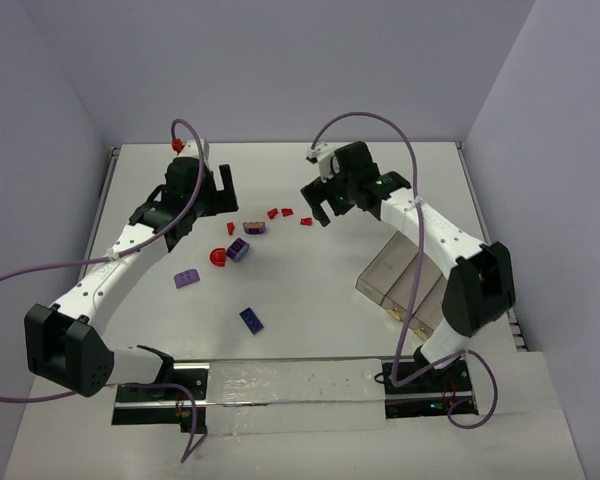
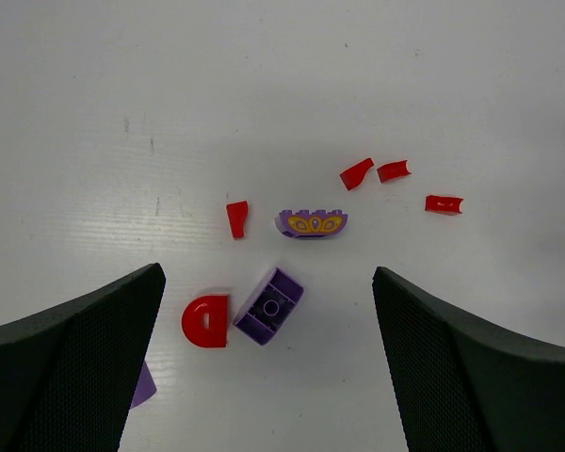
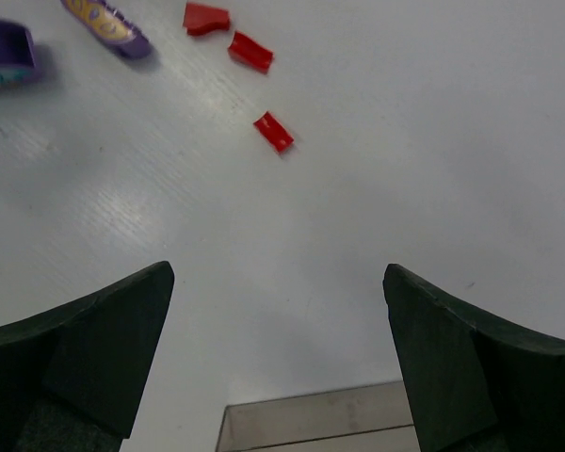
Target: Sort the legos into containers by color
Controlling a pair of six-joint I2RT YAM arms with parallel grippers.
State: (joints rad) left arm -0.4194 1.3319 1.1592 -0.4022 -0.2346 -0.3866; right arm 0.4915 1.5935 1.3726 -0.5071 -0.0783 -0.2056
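Left claw point(image 2: 266, 273): released, fingers spread wide, holding nothing. It hangs over the brick cluster at mid-surface, on the side toward the left edge.
Right claw point(image 3: 279, 271): released, fingers spread wide, holding nothing. It hangs over bare surface between the cluster and the tray.
Tray point(image 1: 380, 270): clear and smoky-tinted, with three long, narrow compartments side by side. It lies along the right edge and runs toward the near right corner, partly hidden by the right arm.
Red half-disc point(image 2: 205, 321): flat on the surface, just beside the purple brick point(image 2: 269, 306).
Arched lilac piece point(image 2: 312, 223): yellow pattern on its face, lying farther from the near edge than the purple brick.
Small red pieces: one point(image 2: 237, 218) sits left of the arched piece. Three point(image 2: 356, 173) point(image 2: 394, 170) point(image 2: 443, 203) sit in a loose line to its right.
Light purple plate point(image 1: 188, 279): lies apart from the cluster, toward the left edge.
Dark blue-violet brick point(image 1: 251, 319): lies alone, the brick closest to the near edge.
Brick location: all visible bricks lie on the surface, outside the tray.
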